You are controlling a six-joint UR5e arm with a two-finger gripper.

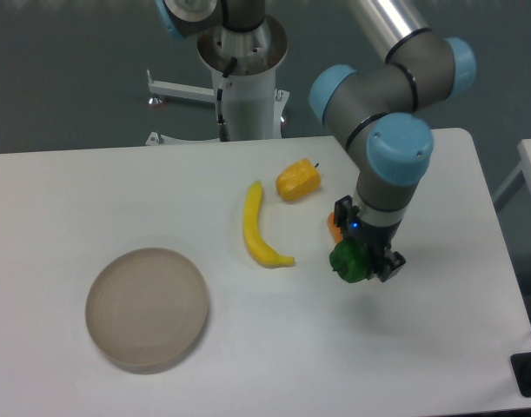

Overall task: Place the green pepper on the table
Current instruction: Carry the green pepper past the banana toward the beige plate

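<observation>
The pincer (362,261) pinches the green pepper (348,261) over the surface (439,347), at four o'clock from the banana (258,228), with a plate (147,308) far left.

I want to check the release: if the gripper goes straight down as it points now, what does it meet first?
Probably the bare table. The gripper points down and is shut on the green pepper, so the pepper would touch first. Its height above the table is unclear.
</observation>
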